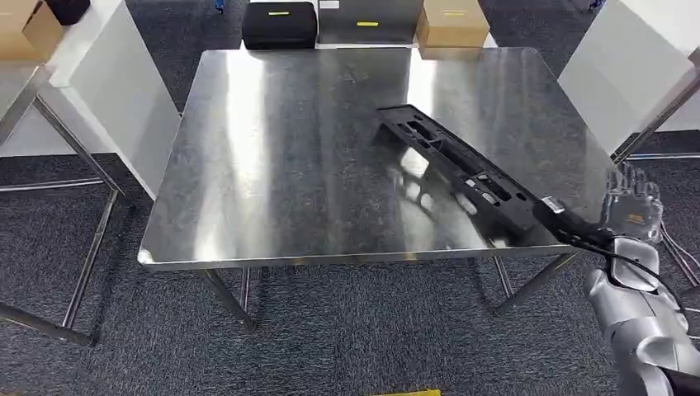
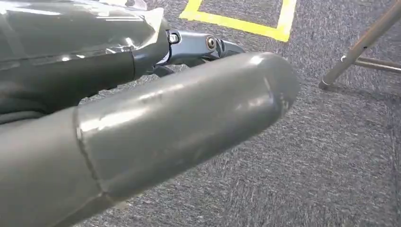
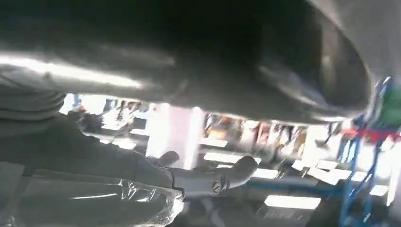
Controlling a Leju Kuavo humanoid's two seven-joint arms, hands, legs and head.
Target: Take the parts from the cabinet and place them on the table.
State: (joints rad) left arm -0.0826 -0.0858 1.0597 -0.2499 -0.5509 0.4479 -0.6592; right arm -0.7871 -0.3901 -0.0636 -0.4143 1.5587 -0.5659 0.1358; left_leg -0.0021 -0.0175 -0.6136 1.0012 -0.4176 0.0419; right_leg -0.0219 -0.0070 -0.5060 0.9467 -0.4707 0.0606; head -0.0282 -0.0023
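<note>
Lying on table (image 1: 272, 165): black part (image 1: 458, 169)

Part (image 1: 458, 165) lies diagonally on table (image 1: 289, 165), right half; right hand (image 1: 631, 205) just off table's right-front corner.

black part (image 1: 458, 165), shiny silver table (image 1: 281, 157), grey carpet (image 1: 347, 330)

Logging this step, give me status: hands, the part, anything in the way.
Right hand open, beside the table edge. Left hand over carpet, grasp unclear. Black part lies on the table. No obstruction.
</note>
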